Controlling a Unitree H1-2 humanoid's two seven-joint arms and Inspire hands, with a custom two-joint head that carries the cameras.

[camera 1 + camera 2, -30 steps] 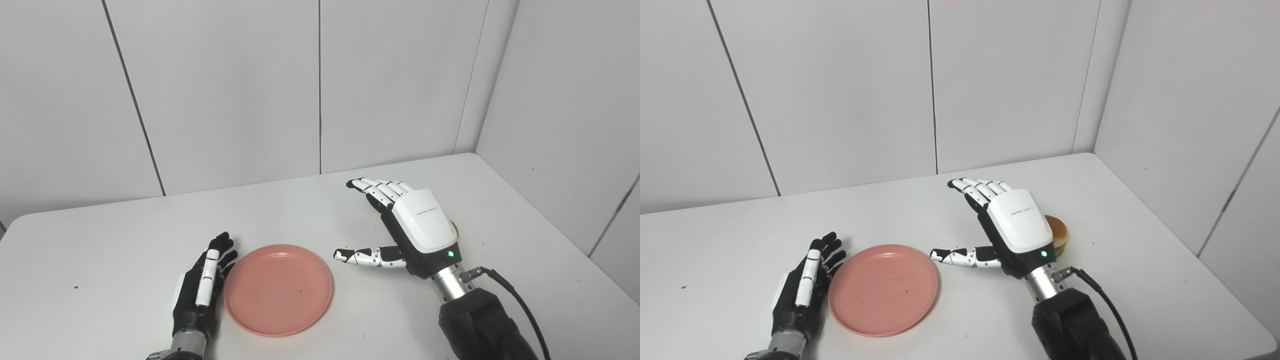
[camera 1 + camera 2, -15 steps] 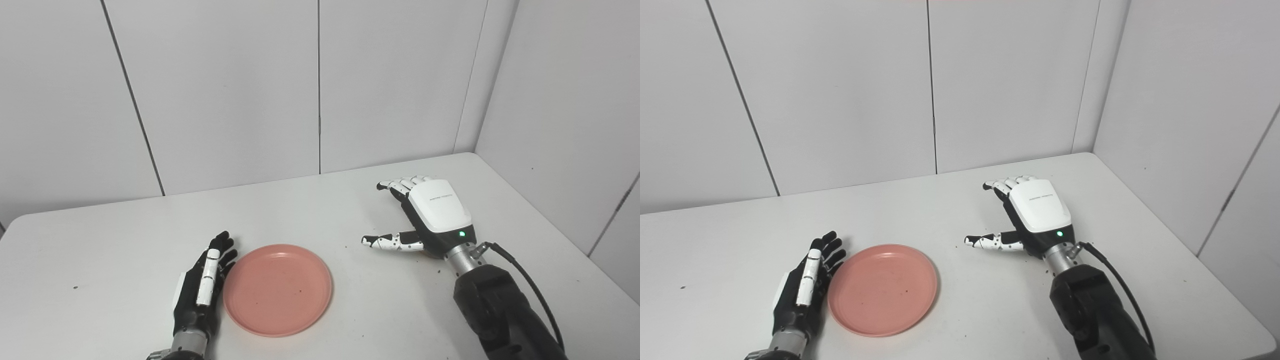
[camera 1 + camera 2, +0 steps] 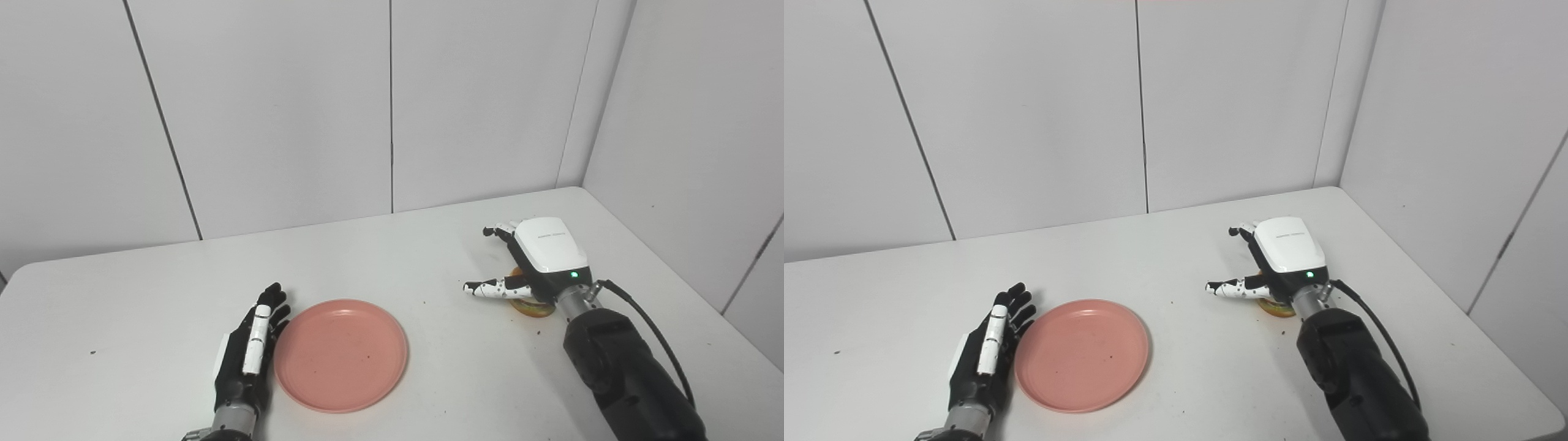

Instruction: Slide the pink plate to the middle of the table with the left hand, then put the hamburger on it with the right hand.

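Left eye view: over the last second the right hand has swung from beside the pink plate out to the right and dropped over the hamburger, fingers curling down around it, not yet gripping. That suggests the pick is starting. The plate sits empty at the near middle of the table, well apart from the hamburger. The left hand rests on its edge with fingers extended, holding nothing, against the plate's left rim.
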